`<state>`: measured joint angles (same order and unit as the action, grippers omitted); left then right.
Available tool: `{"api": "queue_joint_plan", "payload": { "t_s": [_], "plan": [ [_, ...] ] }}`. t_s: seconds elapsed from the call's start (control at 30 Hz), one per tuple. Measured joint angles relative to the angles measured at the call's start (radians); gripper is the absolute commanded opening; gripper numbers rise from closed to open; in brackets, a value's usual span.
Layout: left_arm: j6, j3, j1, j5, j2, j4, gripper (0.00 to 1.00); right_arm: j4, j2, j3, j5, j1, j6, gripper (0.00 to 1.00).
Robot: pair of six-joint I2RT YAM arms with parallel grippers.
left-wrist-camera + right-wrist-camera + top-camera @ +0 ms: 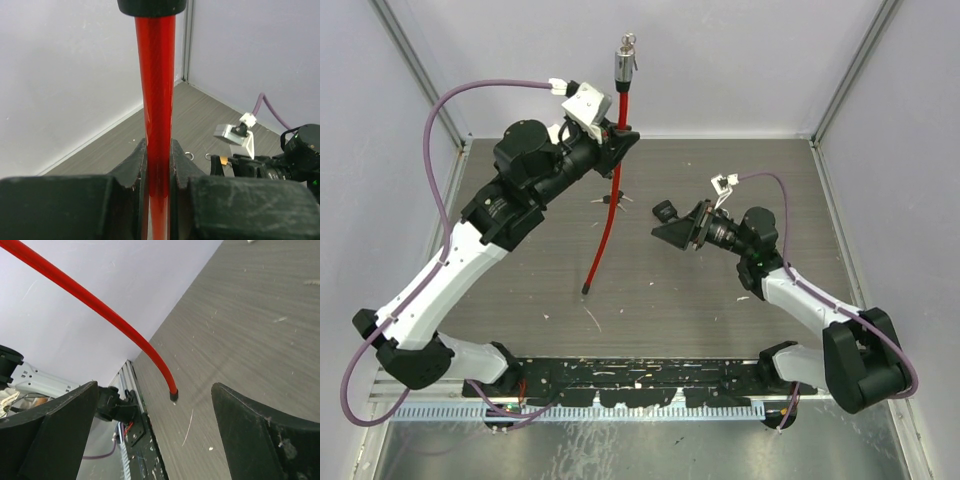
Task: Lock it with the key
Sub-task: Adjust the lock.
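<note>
A red cable lock (610, 200) stands nearly upright, its silver lock head (623, 66) at the top with a small metal ring (630, 40) on it. My left gripper (623, 135) is shut on the cable just below the head, as the left wrist view shows (156, 100). The cable's black end cap (587, 289) hangs above the table. A small bunch of keys (611, 200) lies on the table behind the cable. My right gripper (670, 222) is open and empty, right of the cable; its wrist view shows the end cap (173, 395) between its spread fingers.
White walls close the table on the left, back and right. A black rail with the arm bases (640, 380) runs along the near edge. The right arm's wrist camera (235, 135) shows in the left wrist view.
</note>
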<state>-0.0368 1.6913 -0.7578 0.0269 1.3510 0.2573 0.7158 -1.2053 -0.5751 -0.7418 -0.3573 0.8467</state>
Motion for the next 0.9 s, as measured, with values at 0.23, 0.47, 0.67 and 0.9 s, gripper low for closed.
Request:
{"api": "queue_joint_plan", "payload": {
  "t_s": [0.23,0.47,0.67,0.9],
  "plan": [
    [0.026,-0.043,0.0,-0.001,-0.017,-0.062,0.0,-0.032,-0.046,0.041,-0.007,-0.018,-0.011,1.0],
    [0.03,-0.045,0.003,-0.016,-0.016,-0.11,0.0,-0.114,-0.053,0.01,-0.002,-0.047,-0.082,1.0],
    [0.059,-0.045,0.017,-0.023,-0.003,-0.182,0.0,-0.05,-0.059,0.01,0.005,-0.043,0.02,1.0],
    [0.113,-0.055,0.033,-0.023,0.022,-0.262,0.0,0.046,-0.059,0.022,0.006,0.001,0.166,1.0]
  ]
}}
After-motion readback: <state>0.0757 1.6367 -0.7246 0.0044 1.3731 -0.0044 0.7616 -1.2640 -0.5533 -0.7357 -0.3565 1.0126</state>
